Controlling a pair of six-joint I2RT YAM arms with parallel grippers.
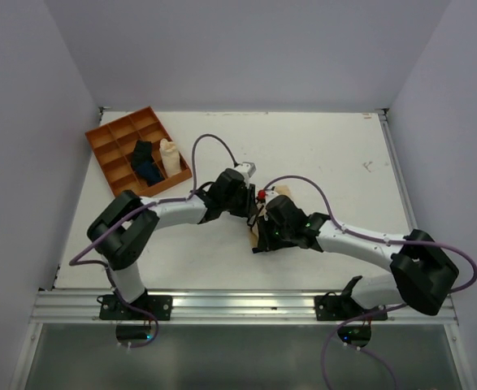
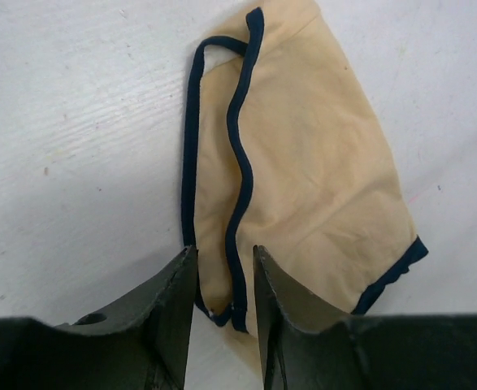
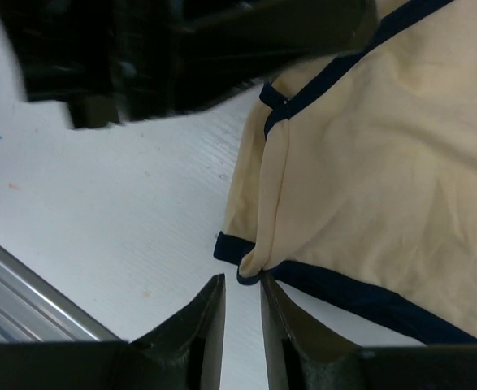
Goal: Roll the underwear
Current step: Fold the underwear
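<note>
Beige cloth underwear with dark trim (image 2: 319,179) lies on the white table (image 2: 75,122) at centre frame, the left gripper (image 2: 222,256) parted astride its hem and the right gripper (image 3: 242,280) parted at a corner.

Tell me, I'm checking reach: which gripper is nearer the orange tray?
Left. The left gripper is at the underwear, right of the orange tray; the right gripper is just beyond it, closer to the table's near edge.
</note>
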